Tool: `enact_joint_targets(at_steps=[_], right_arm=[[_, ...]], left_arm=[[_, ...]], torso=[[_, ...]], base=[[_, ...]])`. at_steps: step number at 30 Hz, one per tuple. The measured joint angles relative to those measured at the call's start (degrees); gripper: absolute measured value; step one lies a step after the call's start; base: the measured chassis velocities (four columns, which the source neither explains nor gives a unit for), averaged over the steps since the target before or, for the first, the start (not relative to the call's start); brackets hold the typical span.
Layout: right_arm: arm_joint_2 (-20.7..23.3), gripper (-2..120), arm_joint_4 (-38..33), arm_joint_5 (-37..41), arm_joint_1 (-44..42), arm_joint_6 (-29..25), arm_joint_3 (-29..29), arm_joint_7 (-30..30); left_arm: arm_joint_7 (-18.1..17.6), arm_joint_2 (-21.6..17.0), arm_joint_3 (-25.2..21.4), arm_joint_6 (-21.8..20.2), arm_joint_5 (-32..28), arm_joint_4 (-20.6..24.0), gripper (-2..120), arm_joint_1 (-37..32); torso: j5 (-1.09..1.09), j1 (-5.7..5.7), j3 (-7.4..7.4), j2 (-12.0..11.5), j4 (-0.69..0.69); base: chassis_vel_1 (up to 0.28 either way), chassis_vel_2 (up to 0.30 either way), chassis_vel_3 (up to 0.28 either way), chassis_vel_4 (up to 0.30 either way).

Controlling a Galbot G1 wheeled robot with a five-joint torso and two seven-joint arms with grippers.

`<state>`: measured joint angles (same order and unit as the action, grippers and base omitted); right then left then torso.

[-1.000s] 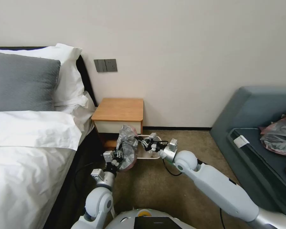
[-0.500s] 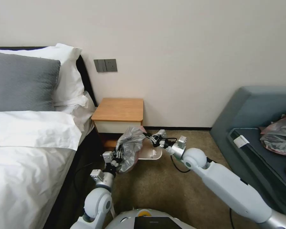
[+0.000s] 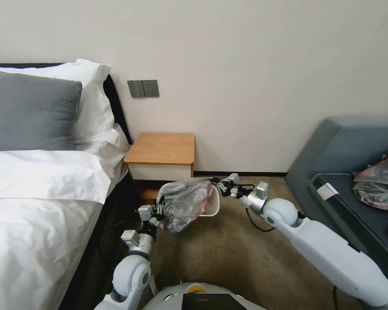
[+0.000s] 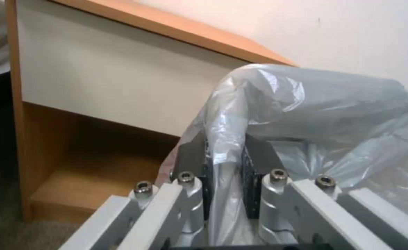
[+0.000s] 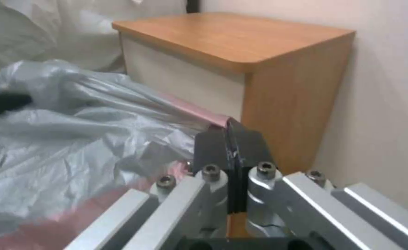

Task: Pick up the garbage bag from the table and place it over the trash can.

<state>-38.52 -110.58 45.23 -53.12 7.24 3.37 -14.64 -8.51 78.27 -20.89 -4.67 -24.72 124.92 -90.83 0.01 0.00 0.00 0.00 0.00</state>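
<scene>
bag (image 3: 186, 202) stretched above bin (image 3: 212, 206), beside bench (image 3: 161, 148) | I have left claw (image 3: 158, 212) pinching one edge, right claw (image 3: 214, 184) pinching opposite edge | risk: thin film tears or slips out if I pull wider

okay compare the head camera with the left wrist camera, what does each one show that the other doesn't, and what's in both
Head view alone: the trash can on the carpet, the right gripper pinching the bag's far edge, the bed and the sofa. Left wrist view alone: the left gripper's pads clamped on a fold of plastic, and the table's shelf gap. Both: the garbage bag stretched between the grippers, the table and the left gripper.
</scene>
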Motion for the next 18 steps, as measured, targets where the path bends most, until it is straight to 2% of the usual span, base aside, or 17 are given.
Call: enact_joint_targets(at_steps=[9,11,12,15,16,18], right_arm=[[1.3,1,-0.1,-0.3,-3.6,-0.8,3.6,-1.3],[1.4,10,0.3,-1.0,-3.8,-0.9,3.9,-1.9],[1.4,10,0.3,-1.0,-3.8,-0.9,3.9,-1.9],[1.9,25,1.3,-1.9,-4.1,-1.1,4.6,-3.5],[1.9,25,1.3,-1.9,-4.1,-1.1,4.6,-3.5],[2.6,35,1.0,-2.0,-4.6,-1.2,5.6,-4.2]], left_arm=[[-0.1,0.3,-0.4,0.0,-0.8,0.0,11,0.8],[-0.4,0.4,-0.7,0.0,-1.2,0.1,11,1.1],[-0.4,0.4,-0.7,0.0,-1.2,0.1,11,1.1],[-0.6,0.5,-1.0,-0.2,-2.3,0.3,11,1.1],[-0.6,0.5,-1.0,-0.2,-2.3,0.3,11,1.1],[-0.7,0.6,-1.4,-0.3,-2.7,0.3,11,1.3]], torso=[[-0.01,0.0,0.0,0.0,0.0],[0.0,0.0,0.0,0.0,0.0],[0.0,0.0,0.0,0.0,0.0],[0.0,0.0,0.0,0.0,0.0],[0.0,0.0,0.0,0.0,0.0],[-0.01,0.0,0.0,0.0,-0.01]], base=[[0.0,0.0,0.0,0.0],[0.0,0.0,0.0,0.0],[0.0,0.0,0.0,0.0],[0.0,0.0,0.0,0.0],[0.0,0.0,0.0,0.0],[0.0,0.0,0.0,0.0]])
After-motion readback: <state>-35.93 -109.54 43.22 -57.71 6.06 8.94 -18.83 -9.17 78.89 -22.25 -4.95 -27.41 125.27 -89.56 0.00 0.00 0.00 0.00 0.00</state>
